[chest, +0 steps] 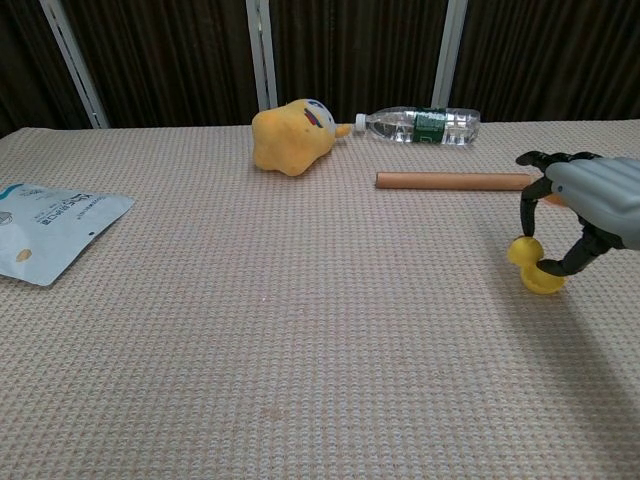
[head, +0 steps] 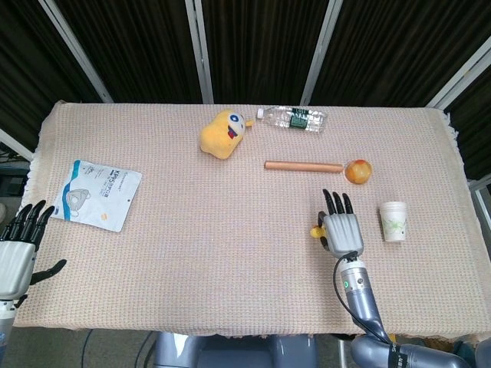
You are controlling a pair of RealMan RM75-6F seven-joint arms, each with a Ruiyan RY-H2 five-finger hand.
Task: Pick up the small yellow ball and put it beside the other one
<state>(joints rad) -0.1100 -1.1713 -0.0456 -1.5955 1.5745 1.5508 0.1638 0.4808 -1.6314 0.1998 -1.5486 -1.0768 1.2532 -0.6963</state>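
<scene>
My right hand [head: 343, 232] [chest: 592, 205] hovers low over the table's right part, back facing up. It pinches a small yellow ball [chest: 521, 250] between thumb and a finger; in the head view this ball [head: 316, 231] peeks out at the hand's left edge. The other yellow ball [chest: 547, 284] lies on the cloth just under and right of the held one, touching or nearly touching it, and the head view hides it beneath the hand. My left hand [head: 17, 253] hangs open off the table's front left edge, holding nothing.
A paper cup [head: 393, 221] stands right of my right hand. An orange fruit [head: 358, 171] and a brown stick [head: 304, 165] lie behind it. Farther back are a yellow plush toy [head: 222, 133] and a lying water bottle [head: 293, 118]. A white packet [head: 96, 195] lies at left.
</scene>
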